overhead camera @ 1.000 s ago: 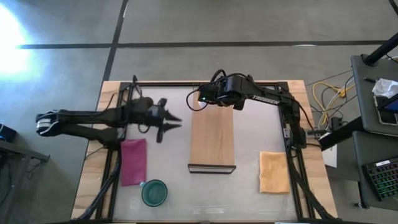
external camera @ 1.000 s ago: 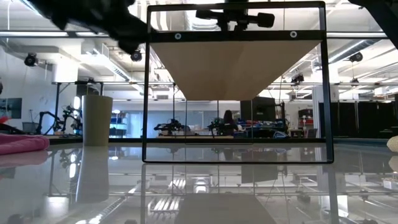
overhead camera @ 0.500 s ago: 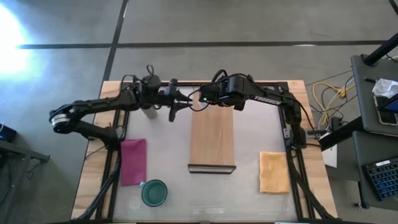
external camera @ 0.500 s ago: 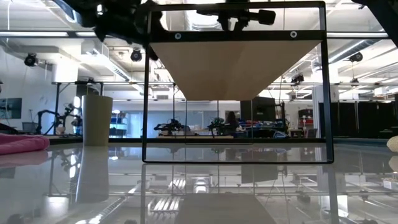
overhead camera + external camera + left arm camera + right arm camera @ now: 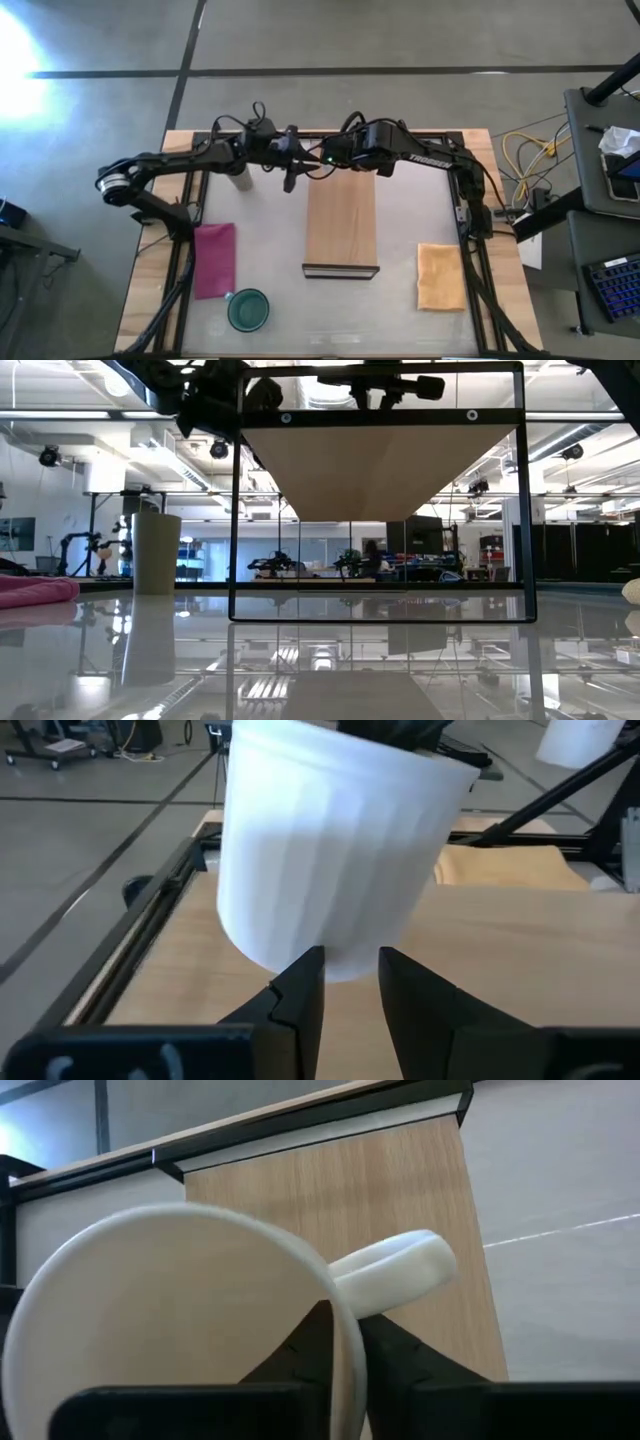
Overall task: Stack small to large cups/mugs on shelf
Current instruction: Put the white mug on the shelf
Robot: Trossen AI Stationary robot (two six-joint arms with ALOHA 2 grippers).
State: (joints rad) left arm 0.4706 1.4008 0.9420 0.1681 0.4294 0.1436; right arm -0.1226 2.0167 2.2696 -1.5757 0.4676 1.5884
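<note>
The small white handled mug (image 5: 330,850) (image 5: 170,1320) hangs over the far end of the light-wood shelf (image 5: 340,225), held by my right gripper (image 5: 318,162) (image 5: 348,1345), which hides it in the high view. My left gripper (image 5: 292,172) (image 5: 350,985) reaches in from the table's left, open by a narrow gap, its tips at the mug's base. The olive-brown handleless cup (image 5: 240,181) (image 5: 156,552) stands upright on the table left of the shelf's far end. The teal-green mug (image 5: 248,309) sits upright near the table's near edge. My right gripper pinches the white mug's rim (image 5: 340,1315) next to the handle (image 5: 395,1270), one finger inside the mug and one outside. The fingers come from above, pointing down. The mug is lifted over the shelf and slightly tilted. My left gripper's tips stand at the mug's lower wall (image 5: 320,955); I cannot tell whether they touch it.
A pink cloth (image 5: 214,260) lies left of the shelf, just beyond the teal mug. An orange-yellow cloth (image 5: 440,277) lies right of the shelf. Black frame rails (image 5: 190,250) run along the table's sides. The shelf's dark short end (image 5: 340,270) faces the near edge.
My left arm has swung from the table's left side toward the far edge and to the right, past the olive cup, ending beside my right gripper at the shelf's far end. The white mug has kept still in the right gripper.
</note>
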